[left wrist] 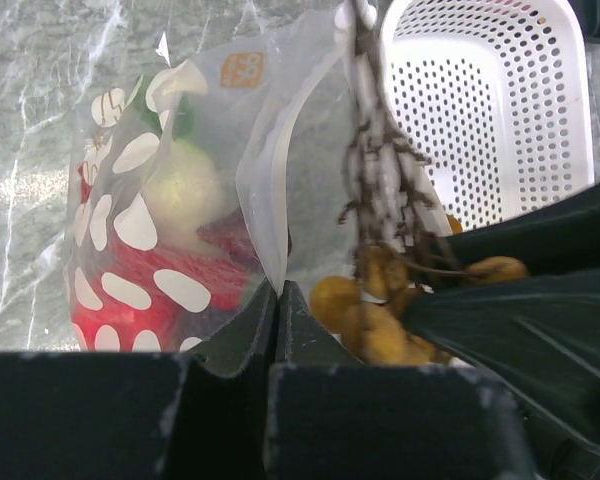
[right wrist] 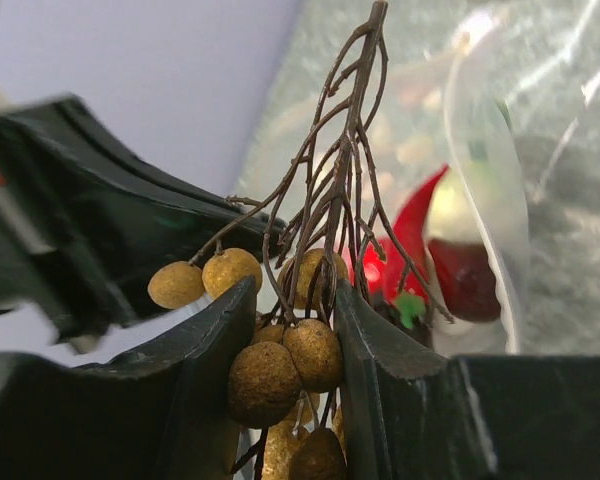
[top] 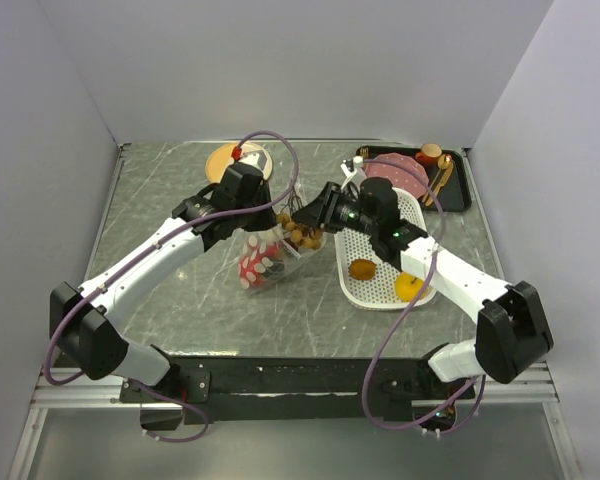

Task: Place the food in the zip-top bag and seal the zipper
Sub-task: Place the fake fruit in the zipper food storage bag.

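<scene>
Right jaws gripping nut cluster [right wrist: 280, 372], bag [right wrist: 485, 170] blurred

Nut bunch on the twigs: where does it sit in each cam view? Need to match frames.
Top external: the nut bunch is at frame centre, at the right edge of the bag.
Left wrist: lower centre-right, with the twigs rising towards the top edge.
Right wrist: bottom centre, with the twigs running up.
Shared landmark: the zip-top bag, which is left of the bunch in top external and left wrist, and right of it in right wrist.

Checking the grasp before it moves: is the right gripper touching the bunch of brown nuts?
Touching. The right wrist view shows the right gripper with its jaws closed against the bunch of brown nuts.
</scene>
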Tool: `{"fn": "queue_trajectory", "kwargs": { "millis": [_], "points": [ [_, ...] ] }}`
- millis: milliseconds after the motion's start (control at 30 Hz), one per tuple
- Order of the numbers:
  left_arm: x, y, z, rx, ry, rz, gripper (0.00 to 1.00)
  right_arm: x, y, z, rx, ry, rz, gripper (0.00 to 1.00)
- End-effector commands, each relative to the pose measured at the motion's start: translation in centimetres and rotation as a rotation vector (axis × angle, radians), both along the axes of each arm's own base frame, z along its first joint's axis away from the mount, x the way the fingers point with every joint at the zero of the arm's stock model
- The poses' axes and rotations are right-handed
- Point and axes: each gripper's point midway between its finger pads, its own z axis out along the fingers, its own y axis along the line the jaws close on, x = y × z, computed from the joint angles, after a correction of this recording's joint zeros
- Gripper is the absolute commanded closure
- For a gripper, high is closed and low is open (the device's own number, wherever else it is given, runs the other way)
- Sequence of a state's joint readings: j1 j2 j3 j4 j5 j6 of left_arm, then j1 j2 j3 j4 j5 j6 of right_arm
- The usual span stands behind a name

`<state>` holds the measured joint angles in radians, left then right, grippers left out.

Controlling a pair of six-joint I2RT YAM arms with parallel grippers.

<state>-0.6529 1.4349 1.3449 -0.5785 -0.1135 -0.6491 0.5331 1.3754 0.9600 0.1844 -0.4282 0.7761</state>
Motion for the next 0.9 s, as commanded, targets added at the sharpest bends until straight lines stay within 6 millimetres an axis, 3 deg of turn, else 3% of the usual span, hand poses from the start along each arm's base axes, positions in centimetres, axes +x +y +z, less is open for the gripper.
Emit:
{"fn": "queue_trajectory", "kwargs": {
  "millis": [0,400,567,867],
  "points": [
    [0.7,-0.1,3.0,-0.061,-0.079,0.015,0.99,0.3,0.9,-1.0,-0.073,0.022,0.03,0.6],
    [0.5,0.3,3.6,-0.065,-0.091,0.022,0.99,1.9,-1.3,-3.4,-0.272,0.033,-0.101,0.6],
    [0.6,0.1,3.4,-0.068,-0.084,0.021,0.99,0.4,0.8,-3.1,-0.313,0.01,0.048,0.59],
    [1.0,-0.2,3.9,-0.07,-0.096,0.018,0.99,-1.3,1.4,-5.4,-0.421,0.093,0.129,0.55]
  ]
}}
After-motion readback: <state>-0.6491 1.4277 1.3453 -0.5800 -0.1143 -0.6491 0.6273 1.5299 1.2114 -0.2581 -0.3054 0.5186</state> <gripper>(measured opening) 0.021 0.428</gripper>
